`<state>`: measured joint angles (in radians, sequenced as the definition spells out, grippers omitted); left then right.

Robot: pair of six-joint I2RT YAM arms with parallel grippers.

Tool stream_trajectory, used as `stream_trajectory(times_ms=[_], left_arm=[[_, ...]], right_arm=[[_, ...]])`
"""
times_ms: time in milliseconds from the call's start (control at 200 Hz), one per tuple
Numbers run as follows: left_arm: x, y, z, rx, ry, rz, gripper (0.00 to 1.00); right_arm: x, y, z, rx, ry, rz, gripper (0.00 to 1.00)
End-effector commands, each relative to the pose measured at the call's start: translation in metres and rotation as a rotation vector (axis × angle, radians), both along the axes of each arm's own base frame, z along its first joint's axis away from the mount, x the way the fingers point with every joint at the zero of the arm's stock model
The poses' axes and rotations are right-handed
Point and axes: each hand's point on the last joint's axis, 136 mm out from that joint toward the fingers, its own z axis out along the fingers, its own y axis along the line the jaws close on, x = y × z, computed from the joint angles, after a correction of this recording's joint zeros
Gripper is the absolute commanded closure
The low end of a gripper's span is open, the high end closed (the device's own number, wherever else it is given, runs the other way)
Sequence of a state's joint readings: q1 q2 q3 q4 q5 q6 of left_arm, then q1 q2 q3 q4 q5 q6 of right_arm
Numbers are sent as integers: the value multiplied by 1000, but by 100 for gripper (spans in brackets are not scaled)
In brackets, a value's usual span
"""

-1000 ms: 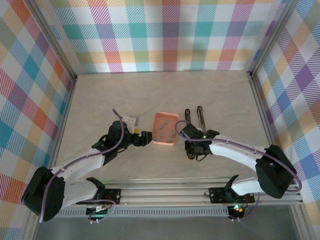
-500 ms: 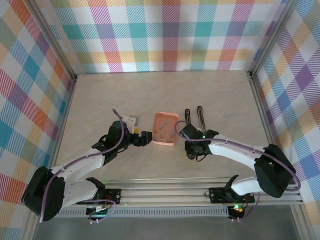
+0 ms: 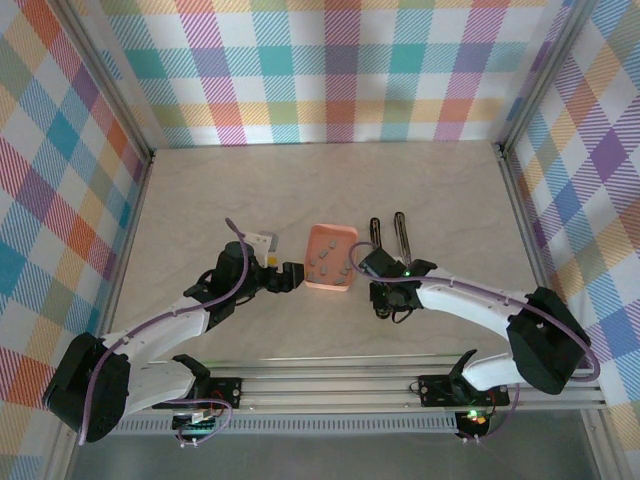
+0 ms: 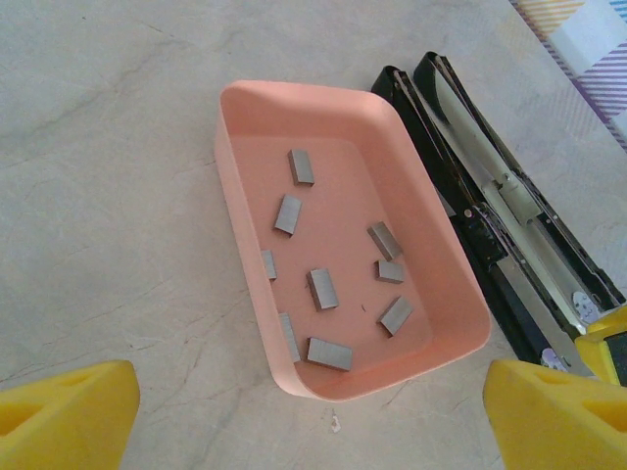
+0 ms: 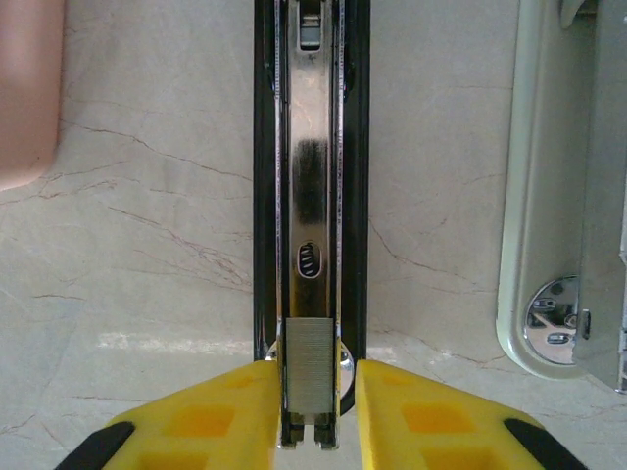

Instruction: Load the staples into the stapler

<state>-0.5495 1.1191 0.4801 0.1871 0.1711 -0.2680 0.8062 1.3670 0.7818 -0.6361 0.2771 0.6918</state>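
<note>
on the left, the left end effector [image 3: 292, 275] is hanging well above the tabletop [image 3: 300, 190], right beside the near left edge of the pink tray [image 4: 240, 147]. its two yellow fingers [image 4: 64, 411] are standing wide apart, and nothing is sitting between them.

the tray is lying flat on the tabletop. nine small grey staples [image 4: 322, 289] are lying loose on its floor, pointing all different ways. two of them are resting close against the left wall.

just to the right of the tray, two staplers are lying side by side. the black stapler with the shiny metal track is lying nearer the tray. the pale stapler is lying on the far side of it.

further right, the right end effector [image 5: 312, 392] is sitting over the near end of the black stapler. its yellow fingers [image 5: 225, 411] are standing close together, one on each side of the track. a short grey staple strip [image 5: 312, 367] is lying in the track right between them. the fingers are reaching over the black side walls. i cannot tell if they are squeezing the strip or only standing next to it.
</note>
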Motion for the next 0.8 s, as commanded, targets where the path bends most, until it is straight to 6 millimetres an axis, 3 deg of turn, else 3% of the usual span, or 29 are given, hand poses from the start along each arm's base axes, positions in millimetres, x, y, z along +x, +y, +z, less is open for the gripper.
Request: stream_trajectory(times_ms=[0, 280, 445, 635, 795], left_arm=[[0, 0, -2, 7, -6, 7, 9], [9, 29, 1, 6, 32, 156, 7], [20, 57, -1, -9, 83, 256, 7], [29, 94, -12, -24, 160, 398, 6], [32, 118, -20, -40, 201, 467, 6]], right_arm=[[-2, 1, 11, -17, 9, 19, 73], [27, 35, 72, 76, -84, 56, 68], [51, 64, 90, 48, -55, 96, 67], [79, 94, 85, -1, 41, 53, 65], [95, 112, 57, 6, 185, -142, 63]])
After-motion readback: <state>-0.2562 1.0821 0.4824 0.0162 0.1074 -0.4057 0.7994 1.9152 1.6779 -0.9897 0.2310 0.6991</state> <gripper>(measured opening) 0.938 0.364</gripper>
